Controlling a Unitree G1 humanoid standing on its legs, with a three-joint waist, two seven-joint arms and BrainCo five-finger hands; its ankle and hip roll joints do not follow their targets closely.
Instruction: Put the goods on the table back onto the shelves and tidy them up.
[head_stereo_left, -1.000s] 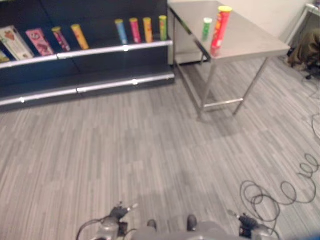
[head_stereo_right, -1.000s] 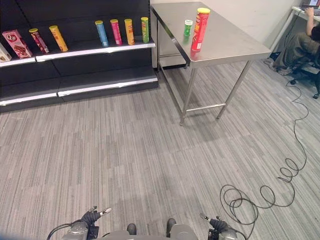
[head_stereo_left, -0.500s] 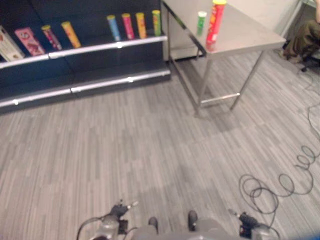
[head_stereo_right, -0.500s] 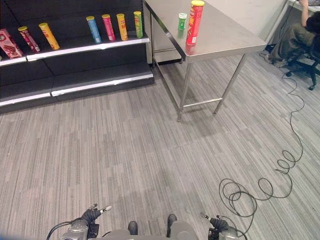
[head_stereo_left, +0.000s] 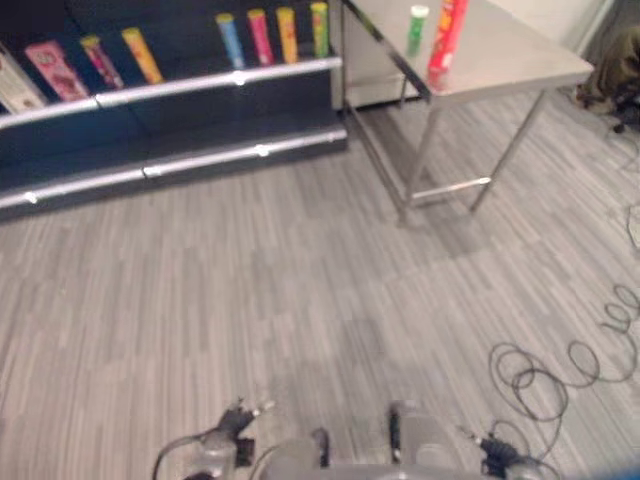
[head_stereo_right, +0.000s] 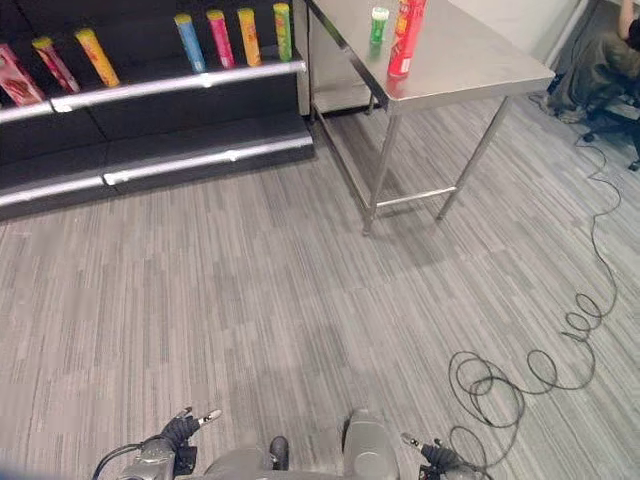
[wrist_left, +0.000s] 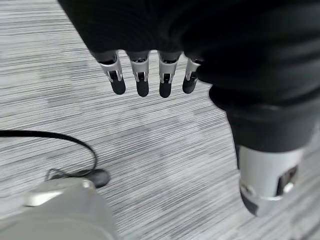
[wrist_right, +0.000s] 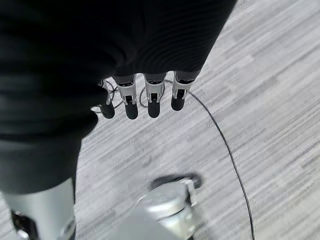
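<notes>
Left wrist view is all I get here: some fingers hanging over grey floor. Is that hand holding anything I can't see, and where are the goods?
Observer: No, the left hand holds nothing. A tall red can and a small green can stand on the steel table, ahead to the robot's right.
Operator: And the other hand?
Observer: The right hand hangs with straight fingers over the floor, holding nothing.
Operator: Where's the shelf?
Observer: Left of the table; the dark shelf already carries a row of coloured cans.
</notes>
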